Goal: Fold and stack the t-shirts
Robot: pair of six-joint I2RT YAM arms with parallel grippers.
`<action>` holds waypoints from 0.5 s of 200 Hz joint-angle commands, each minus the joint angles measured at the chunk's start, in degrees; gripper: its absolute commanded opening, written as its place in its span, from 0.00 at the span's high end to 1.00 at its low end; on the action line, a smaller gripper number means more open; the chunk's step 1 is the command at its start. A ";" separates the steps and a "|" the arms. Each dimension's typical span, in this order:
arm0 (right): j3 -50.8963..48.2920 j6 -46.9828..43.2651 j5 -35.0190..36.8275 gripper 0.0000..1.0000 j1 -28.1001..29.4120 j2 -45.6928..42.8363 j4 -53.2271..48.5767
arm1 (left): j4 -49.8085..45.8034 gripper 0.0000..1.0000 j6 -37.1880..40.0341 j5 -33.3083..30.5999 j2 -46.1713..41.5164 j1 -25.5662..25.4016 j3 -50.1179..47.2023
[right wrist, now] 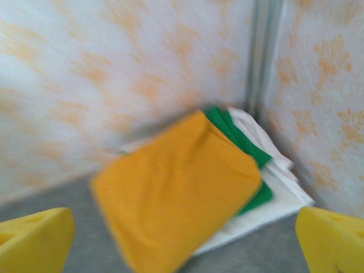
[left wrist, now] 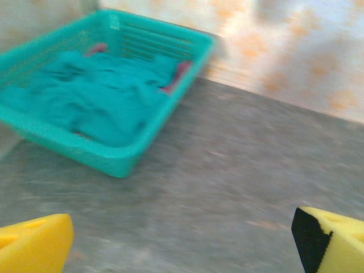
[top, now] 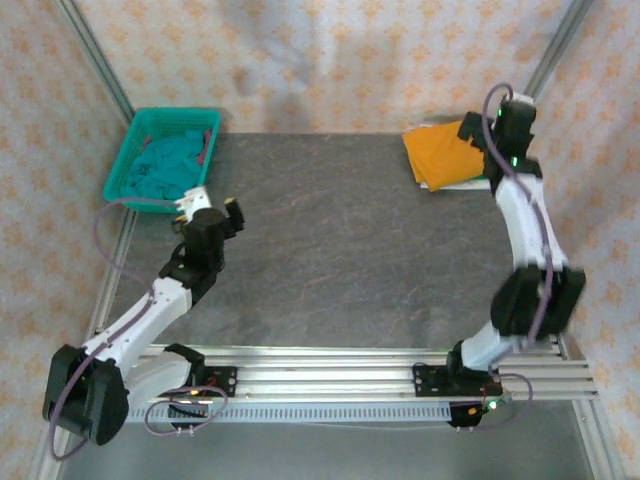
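Overhead, the mustard-orange t-shirt (top: pixel 445 152) lies folded at the far right of the table (top: pixel 330 250), and a teal t-shirt (top: pixel 165 170) sits crumpled in the basket (top: pixel 170 113) far left. Closer, the right wrist view adds a green t-shirt (right wrist: pixel 239 133) and a white t-shirt (right wrist: pixel 284 193) stacked beneath the orange one. The left gripper (left wrist: pixel 182 250) and right gripper (right wrist: pixel 182 244) both gape wide, empty.

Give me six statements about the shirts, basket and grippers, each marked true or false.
1. The orange shirt lies on top of the green shirt. True.
2. The green shirt lies at the bottom. False: a white shirt lies under it.
3. The basket holds a crumpled teal shirt. True.
4. The right gripper grips the orange shirt. False: it is open, holding nothing.
5. The basket stands at the table's far right. False: far left.
6. The left gripper is open, facing the basket. True.
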 commanded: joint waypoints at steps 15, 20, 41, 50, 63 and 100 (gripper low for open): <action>-30.33 11.18 7.36 0.01 2.13 -20.99 19.70 | 16.43 0.00 10.70 -10.19 -1.36 2.72 -9.97; -33.81 11.06 8.60 0.01 2.62 -23.40 21.99 | 17.26 0.00 11.46 -11.07 -0.86 3.00 -10.84; -45.45 7.13 13.49 0.01 4.44 -29.46 27.49 | 19.57 0.00 11.52 -9.34 2.33 5.86 -13.22; -47.96 5.80 14.12 0.01 4.51 -30.16 26.16 | 21.08 0.00 10.68 -8.62 4.61 7.16 -13.88; -50.45 5.89 13.56 0.01 4.54 -30.29 22.64 | 23.80 0.00 9.51 -7.30 7.41 8.43 -14.78; -59.52 5.49 10.30 0.01 4.55 -28.71 29.37 | 31.58 0.00 12.00 -0.73 12.59 9.35 -14.66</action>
